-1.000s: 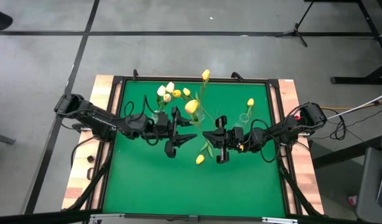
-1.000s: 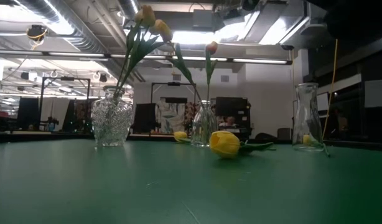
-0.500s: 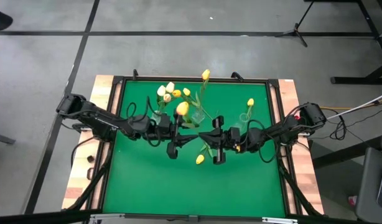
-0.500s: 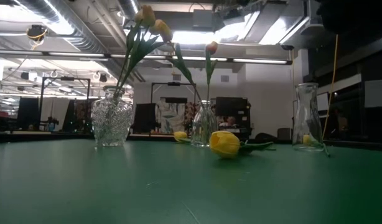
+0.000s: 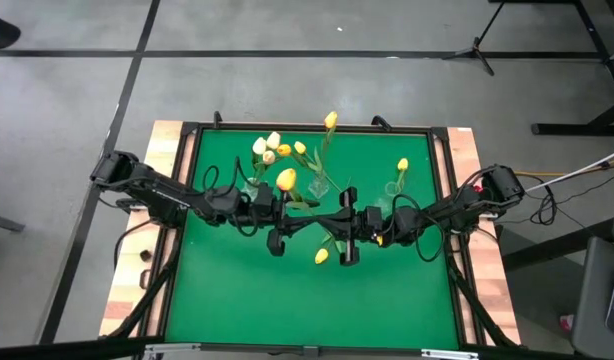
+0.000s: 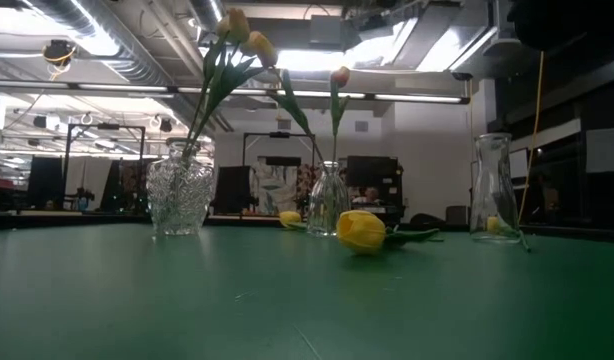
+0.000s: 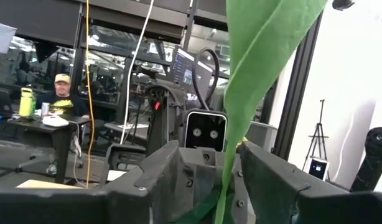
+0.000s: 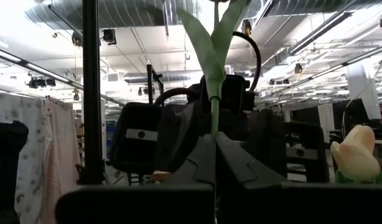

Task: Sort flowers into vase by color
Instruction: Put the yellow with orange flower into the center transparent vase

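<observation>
My right gripper (image 5: 330, 222) is shut on a yellow tulip (image 5: 285, 180) above the table's middle. My left gripper (image 5: 297, 212) faces it, open, with its fingers (image 7: 172, 171) on either side of that tulip's stem (image 7: 223, 186) and leaf (image 7: 259, 56). I cannot tell whether they touch it. Another yellow tulip (image 6: 362, 230) lies flat on the green mat (image 5: 237, 290). A cut-glass vase (image 6: 180, 195) holds white and yellow tulips (image 5: 267, 150). A small vase (image 6: 327, 205) holds two stems and a tall glass vase (image 6: 492, 190) holds one. My right gripper pinches the tulip's thin green stem (image 8: 214, 127) between its two shut fingers (image 8: 200, 155). It comes in level from the table's right, and the fingers lie across the stem. The stem and leaves (image 8: 209, 50) rise upright above the fingers, and the flower is clear of the mat.
The three vases stand in a row along the far half of the mat, close behind both grippers. The near half of the mat (image 6: 287, 310) is bare green. A black frame (image 5: 187, 200) borders the table. A seated person (image 7: 60, 99) shows in the room beyond.
My right gripper has moved toward the table's left and carried the held tulip with it. The yellow head now sits closer to my left gripper and the cut-glass vase, and the stem stands between my left gripper's fingers.
</observation>
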